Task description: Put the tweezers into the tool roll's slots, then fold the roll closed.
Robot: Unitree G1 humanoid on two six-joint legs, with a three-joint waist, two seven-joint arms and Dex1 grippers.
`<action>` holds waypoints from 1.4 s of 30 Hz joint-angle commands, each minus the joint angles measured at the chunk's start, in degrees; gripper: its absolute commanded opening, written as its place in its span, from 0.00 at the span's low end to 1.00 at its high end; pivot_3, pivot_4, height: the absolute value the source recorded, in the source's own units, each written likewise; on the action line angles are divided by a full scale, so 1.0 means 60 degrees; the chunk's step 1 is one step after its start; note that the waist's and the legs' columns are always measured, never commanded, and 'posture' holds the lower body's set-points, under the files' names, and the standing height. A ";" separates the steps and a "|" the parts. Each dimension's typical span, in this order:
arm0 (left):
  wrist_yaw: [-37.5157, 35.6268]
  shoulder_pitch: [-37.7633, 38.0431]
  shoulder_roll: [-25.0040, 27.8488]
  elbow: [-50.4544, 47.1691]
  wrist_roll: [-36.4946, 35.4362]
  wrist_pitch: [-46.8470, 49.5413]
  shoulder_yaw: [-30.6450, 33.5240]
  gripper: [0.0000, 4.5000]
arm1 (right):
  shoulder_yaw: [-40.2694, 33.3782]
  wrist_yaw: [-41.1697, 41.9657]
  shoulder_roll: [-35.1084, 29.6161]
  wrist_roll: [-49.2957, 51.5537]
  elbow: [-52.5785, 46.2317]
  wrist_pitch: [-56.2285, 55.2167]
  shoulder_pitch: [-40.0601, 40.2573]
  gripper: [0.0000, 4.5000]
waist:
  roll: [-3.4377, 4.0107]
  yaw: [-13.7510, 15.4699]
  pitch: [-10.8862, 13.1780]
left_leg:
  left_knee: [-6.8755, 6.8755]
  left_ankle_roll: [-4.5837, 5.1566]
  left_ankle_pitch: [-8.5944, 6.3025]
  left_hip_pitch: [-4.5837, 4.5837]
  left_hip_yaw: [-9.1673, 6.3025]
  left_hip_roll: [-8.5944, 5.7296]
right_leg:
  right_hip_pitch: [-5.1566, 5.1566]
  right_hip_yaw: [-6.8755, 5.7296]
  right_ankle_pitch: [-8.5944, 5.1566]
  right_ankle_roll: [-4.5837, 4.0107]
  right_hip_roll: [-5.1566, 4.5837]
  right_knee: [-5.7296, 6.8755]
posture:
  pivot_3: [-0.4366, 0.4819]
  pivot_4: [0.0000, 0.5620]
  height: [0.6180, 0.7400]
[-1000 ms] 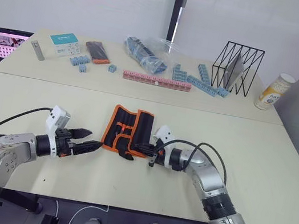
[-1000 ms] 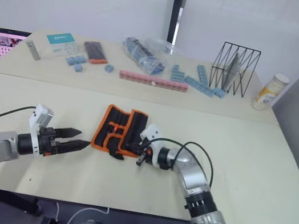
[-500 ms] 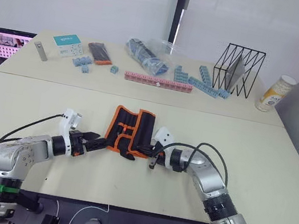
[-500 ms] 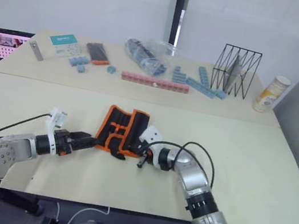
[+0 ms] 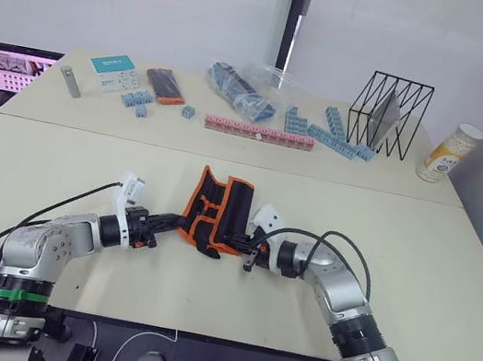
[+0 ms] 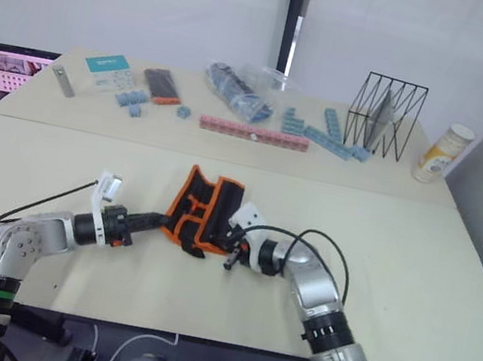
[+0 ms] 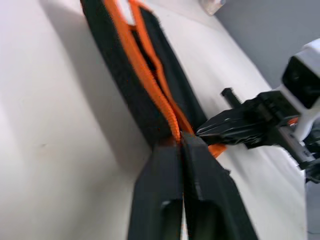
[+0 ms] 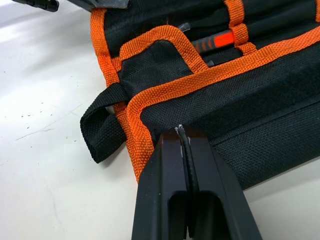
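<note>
The tool roll (image 5: 217, 213) lies at the middle of the near desk (image 5: 450, 273), partly folded, with its left flap lifted off the surface. I judge it light, soft and floppy: woven fabric with stiffer orange edging, so it bends along its panels and sags wherever it is unsupported. The edging is the best place to take hold, since it offers a firm, non-slip ridge. One slot holds a tool with an orange handle (image 8: 216, 40); I cannot confirm the tweezers themselves.

The left gripper (image 7: 181, 140) has its fingers pressed together on the roll's orange edge at the left flap, pinching it. The right gripper (image 8: 181, 134) sits at the roll's opposite, right edge, fingers closed together on the hem there.

Beyond the roll, on the far desk, lie blue blocks (image 5: 329, 132), a pink strip (image 5: 255, 131) and a wire rack (image 5: 389, 113).
</note>
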 commanded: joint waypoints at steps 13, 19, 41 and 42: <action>-0.0269 -0.0957 -0.0631 -0.0205 0.1132 -0.0996 -0.2037 0.00 | 0.0152 -0.0304 0.0170 -0.0038 -0.0502 0.1034 0.0292 0.00 | 0.0000 -0.0013 -0.0001 | 0.0002 0.0001 0.0000 0.0002 0.0000 -0.0001 | 0.0003 0.0005 0.0003 0.0005 0.0004 0.0001 | 0.48 0.27 1.00; -0.0313 -0.1279 -0.0836 0.0619 0.1859 -0.1231 -0.2619 0.00 | -0.0092 -0.0376 0.0060 0.0108 -0.0828 0.1268 0.0336 0.00 | -0.0001 0.0003 -0.0001 | 0.0004 0.0001 0.0000 -0.0002 -0.0001 -0.0002 | 0.0003 0.0005 0.0003 0.0007 0.0003 -0.0002 | 0.48 0.27 1.00; -0.1145 -0.1228 -0.1262 0.2924 0.3764 -0.2602 -0.4102 0.00 | -0.1638 -0.0295 -0.0487 0.1749 -0.2316 0.2896 0.0126 0.00 | 0.0010 0.0097 -0.0009 | 0.0021 0.0001 0.0001 0.0000 -0.0003 -0.0015 | 0.0019 0.0010 0.0011 0.0019 -0.0004 -0.0009 | 0.48 0.27 1.00; -0.1183 -0.1207 -0.1252 0.2972 0.3859 -0.2696 -0.4151 0.00 | -0.1756 -0.0276 -0.0526 0.1892 -0.2388 0.2999 0.0093 0.00 | 0.0014 0.0097 -0.0012 | 0.0021 0.0001 0.0001 0.0006 -0.0003 -0.0015 | 0.0024 0.0009 0.0010 0.0019 -0.0004 -0.0009 | 0.48 0.27 1.00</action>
